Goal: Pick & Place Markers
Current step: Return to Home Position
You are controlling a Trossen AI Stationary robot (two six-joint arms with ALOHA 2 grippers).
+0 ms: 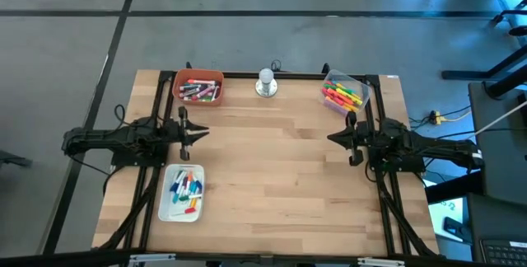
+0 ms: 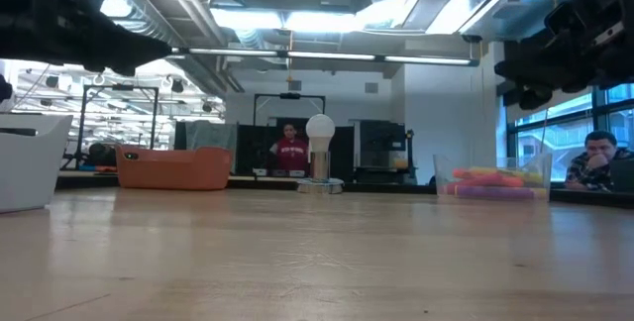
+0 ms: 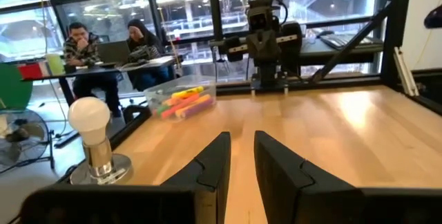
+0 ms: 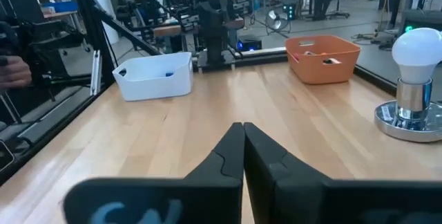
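High view: the wooden table fills the middle, inside a black frame. The left arm lies along the table's 9 o'clock edge and the right arm along its 3 o'clock edge, both pointing inward and well apart.

The left gripper hangs over bare wood at 9 o'clock. In the left wrist view its fingers stand a narrow gap apart, released, with nothing between them. The right gripper hangs at 3 o'clock. In the right wrist view its fingers are clenched, tip against tip, on nothing.

The white bin sits at 8 o'clock, just beside the left arm. The orange bin is at 11 o'clock and the clear bin at 1 o'clock, both against the far edge. Between them, at 12 o'clock, stands a white bulb on a silver base.

The markers lie in all three bins: blue, white, green and red ones in the white bin, mostly red and dark ones in the orange bin, and yellow, orange, green and pink ones in the clear bin. None lies on the open wood.
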